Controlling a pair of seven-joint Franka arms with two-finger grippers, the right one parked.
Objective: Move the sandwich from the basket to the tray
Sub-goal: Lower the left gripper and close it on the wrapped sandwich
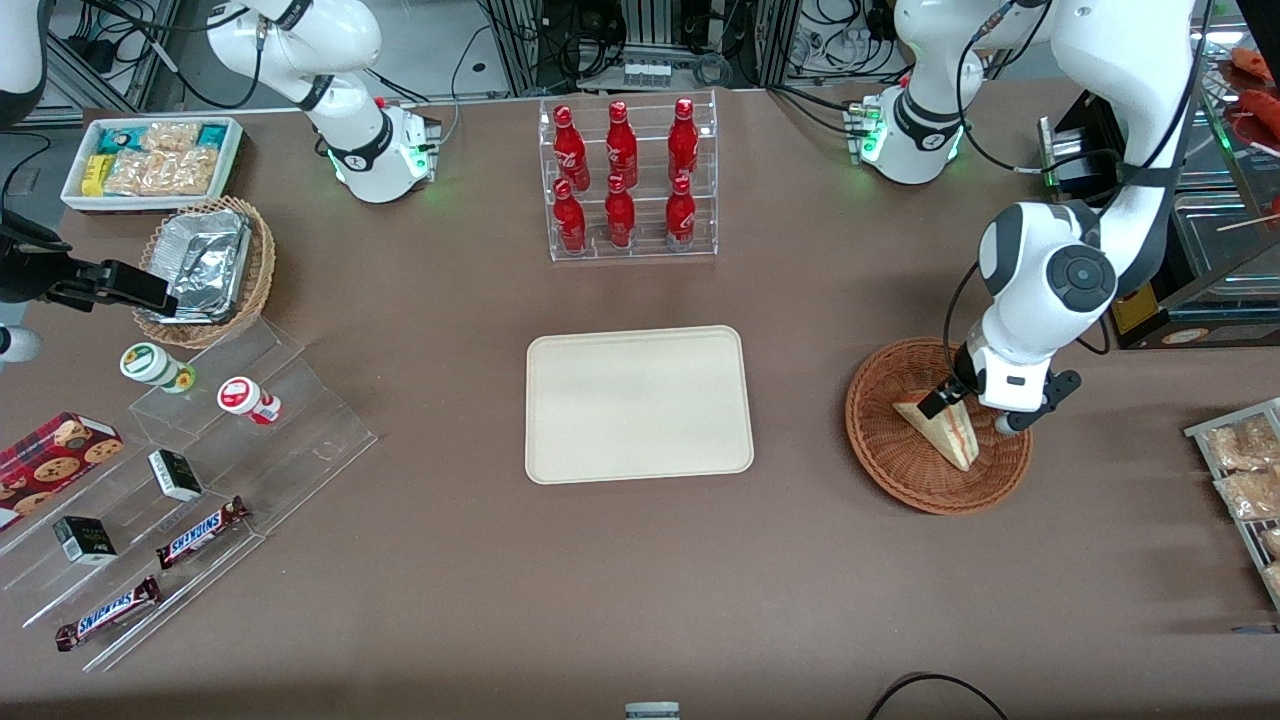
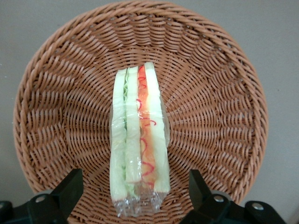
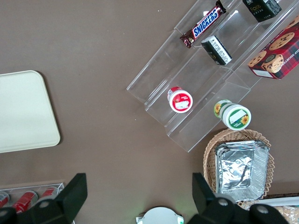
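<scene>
The sandwich [image 1: 942, 427], a plastic-wrapped wedge of pale bread with red and green filling, lies in the round reddish-brown wicker basket [image 1: 885, 455] toward the working arm's end of the table. In the left wrist view the sandwich [image 2: 138, 140] lies on the basket's woven floor [image 2: 219, 116]. My gripper [image 1: 978, 410] is lowered over the basket, open, with one finger on each side of the sandwich's wrapped end [image 2: 135, 196] and a gap to each. The fingers [image 2: 70, 186] do not touch the sandwich. The cream-beige tray [image 1: 638, 403] lies empty at mid-table, beside the basket.
A clear rack of red bottles [image 1: 627, 180] stands farther from the front camera than the tray. A clear stepped display [image 1: 190, 470] with snack bars, cups and boxes, a tan basket of foil containers [image 1: 205, 270] and a white bin of packets [image 1: 150, 160] lie toward the parked arm's end.
</scene>
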